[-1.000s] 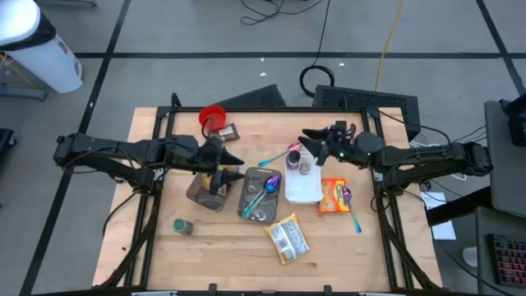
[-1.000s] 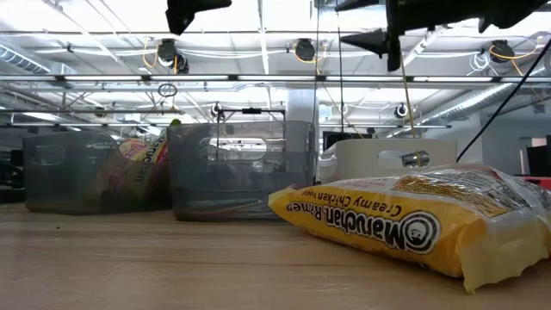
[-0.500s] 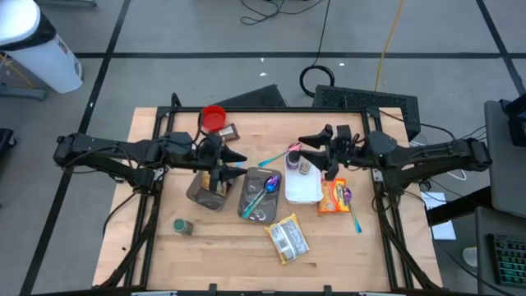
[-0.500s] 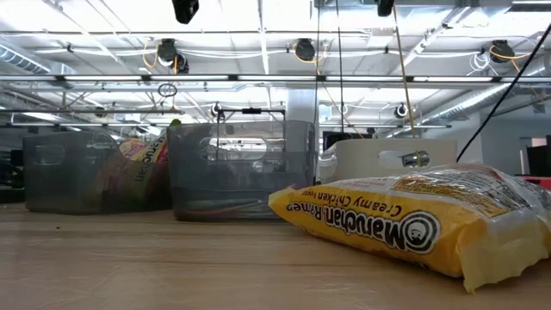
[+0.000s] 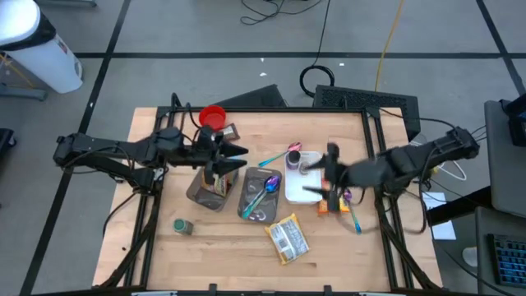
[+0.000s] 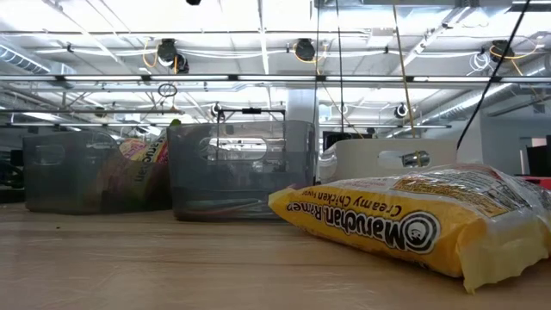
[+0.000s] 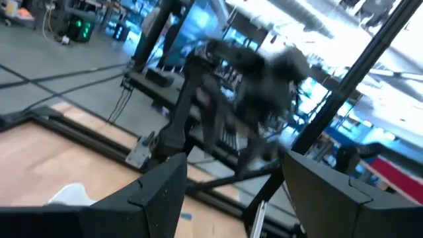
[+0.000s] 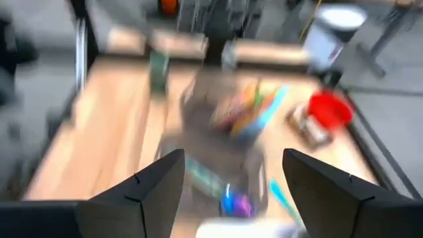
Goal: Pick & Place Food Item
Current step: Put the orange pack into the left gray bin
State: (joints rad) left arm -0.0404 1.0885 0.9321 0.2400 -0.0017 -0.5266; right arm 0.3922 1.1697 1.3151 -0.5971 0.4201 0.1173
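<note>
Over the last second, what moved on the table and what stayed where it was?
The right gripper swung from the table's far side toward its near side, now over the white tray and orange snack bag, open and empty. The left gripper rose almost straight up, open above the grey bins. No item moved.

Quick count of what's on the table: two clear grey bins [image 5: 207,187] [image 5: 257,196], one white tray [image 5: 302,189], one yellow Maruchan ramen pack [image 6: 413,226], one orange snack bag [image 5: 332,197], one red cup [image 5: 213,116], one small green-lidded jar [image 5: 182,225], two blue-handled spoons [image 5: 271,159] [image 5: 354,219], plus one purple spoon [image 5: 268,187] in the second bin.
</note>
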